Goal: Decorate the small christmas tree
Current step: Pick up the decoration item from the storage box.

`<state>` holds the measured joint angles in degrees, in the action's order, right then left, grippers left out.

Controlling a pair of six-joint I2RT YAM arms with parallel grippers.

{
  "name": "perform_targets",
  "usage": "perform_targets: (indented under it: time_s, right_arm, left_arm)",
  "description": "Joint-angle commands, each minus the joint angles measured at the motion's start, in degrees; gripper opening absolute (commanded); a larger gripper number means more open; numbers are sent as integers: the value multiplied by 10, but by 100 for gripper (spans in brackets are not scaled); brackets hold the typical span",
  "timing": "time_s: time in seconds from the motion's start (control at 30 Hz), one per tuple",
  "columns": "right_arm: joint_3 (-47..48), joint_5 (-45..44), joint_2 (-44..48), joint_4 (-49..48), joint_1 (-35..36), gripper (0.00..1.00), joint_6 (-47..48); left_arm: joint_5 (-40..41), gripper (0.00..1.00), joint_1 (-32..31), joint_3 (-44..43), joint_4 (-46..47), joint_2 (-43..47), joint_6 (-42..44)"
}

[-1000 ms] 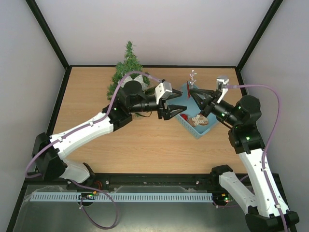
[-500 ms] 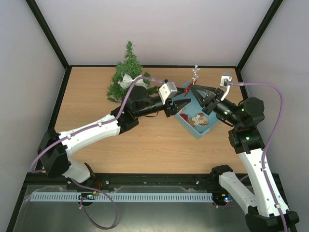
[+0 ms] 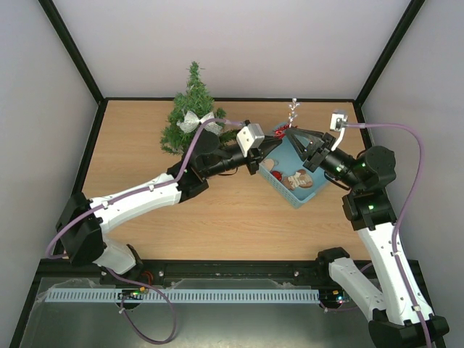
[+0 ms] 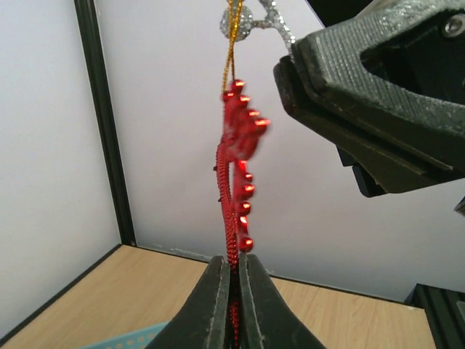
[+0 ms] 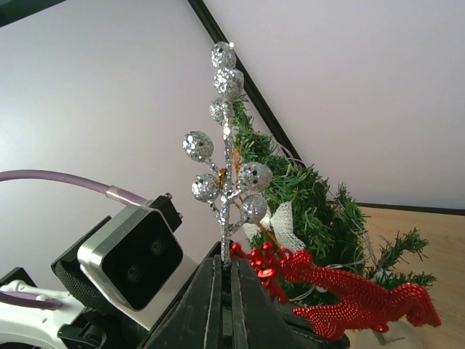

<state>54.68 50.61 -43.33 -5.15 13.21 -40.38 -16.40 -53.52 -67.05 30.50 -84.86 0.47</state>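
The small christmas tree (image 3: 190, 109) stands at the back left of the table, and its green branches (image 5: 312, 196) fill the background of the right wrist view. My right gripper (image 3: 291, 135) (image 5: 225, 263) is shut on the stem of a silver glitter-ball sprig (image 5: 229, 123) (image 3: 293, 110), held upright above the basket. A red beaded ornament (image 4: 234, 182) (image 5: 349, 291) hangs from that sprig by a gold string (image 4: 232, 36). My left gripper (image 3: 270, 149) (image 4: 232, 265) is shut on the ornament's lower edge. The two grippers are nearly touching.
A light blue basket (image 3: 313, 194) lies on the table under the grippers, with a brown figure ornament (image 3: 299, 180) inside. A white mesh bow (image 3: 192, 119) sits on the tree. Black frame posts and white walls enclose the table.
My left gripper has reached right toward the right gripper and closed on the red ornament. The right gripper raised the sprig slightly, then stayed still.
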Motion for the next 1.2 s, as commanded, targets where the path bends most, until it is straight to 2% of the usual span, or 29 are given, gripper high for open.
perform_targets:
  time_s: [0.0,0.17,0.27,0.67,0.83,1.03,1.17]
  right_arm:
    - [5,-5,3,13,3,2,23]
    - [19,-23,0,142,3,2,102]
    - [0,-11,6,172,3,2,113]
    - [-27,27,30,159,3,2,95]
    - [-33,26,33,173,3,2,119]
    - [-69,57,65,67,2,2,93]
    - [-60,69,49,112,3,2,120]
  left_arm:
    - [6,3,-3,11,24,16,15]
    - [59,2,-1,39,16,48,30]
    - [72,2,1,51,11,65,45]
    - [88,2,14,51,-22,72,75]
    - [78,2,16,56,-27,86,78]
    - [70,2,17,65,-39,86,80]
    - [49,2,18,61,-52,91,94]
